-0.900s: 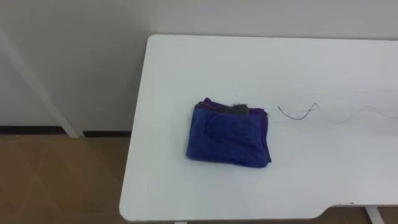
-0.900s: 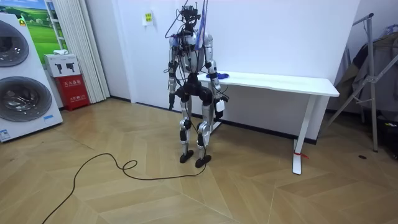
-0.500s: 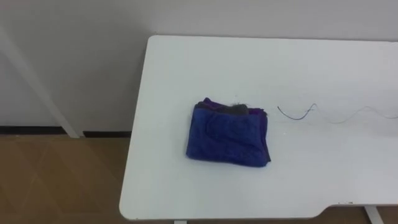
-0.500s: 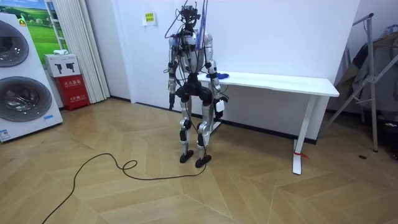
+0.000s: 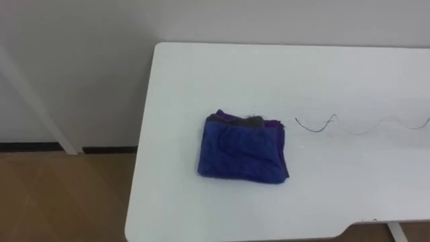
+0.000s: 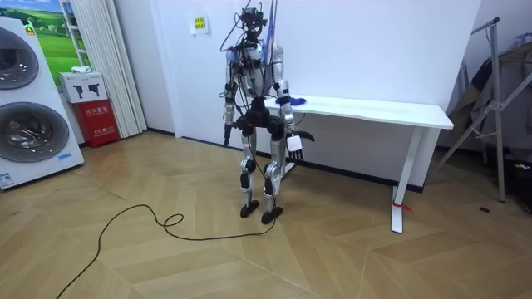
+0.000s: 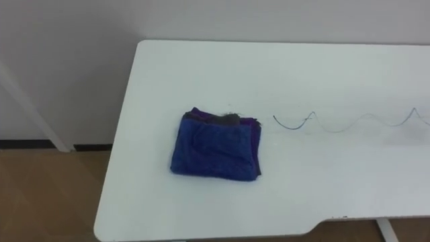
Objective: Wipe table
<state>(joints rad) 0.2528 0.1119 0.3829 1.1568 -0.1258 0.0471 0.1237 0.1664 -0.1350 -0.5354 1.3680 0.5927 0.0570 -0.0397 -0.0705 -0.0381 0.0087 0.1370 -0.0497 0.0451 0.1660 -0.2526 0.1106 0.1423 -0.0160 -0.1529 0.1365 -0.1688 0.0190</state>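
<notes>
Robot stands at the table's end on the room view's left, facing the wall. Right hand (image 6: pixel 296 140) is low, in front of the table edge; left hand (image 6: pixel 224 134) hangs by the hip. Both are too small to tell open or closed, and neither has the cloth.

Table (image 5: pixel 195 215): near edge at the bottom of the eye view, with a curved step in it at lower right. Its left end drops straight to the floor (image 5: pixel 60 195).

Folded blue cloth (image 5: pixel 243 149) lies flat near the left end, closer to the near edge than the far one, clear of both. Just beside its far right corner, not touching, a thin dark squiggle (image 5: pixel 316 125) runs off right. Could be a mark or a thread, can't tell.

Progress: looks like the very start, with the cloth not picked up and the squiggle intact. Left to do: grasp the cloth, then wipe.

Room: bare top to the right and behind the cloth, plenty for sweeps. Little margin to the left. The far edge meets the wall (image 5: pixel 80 67).
</notes>
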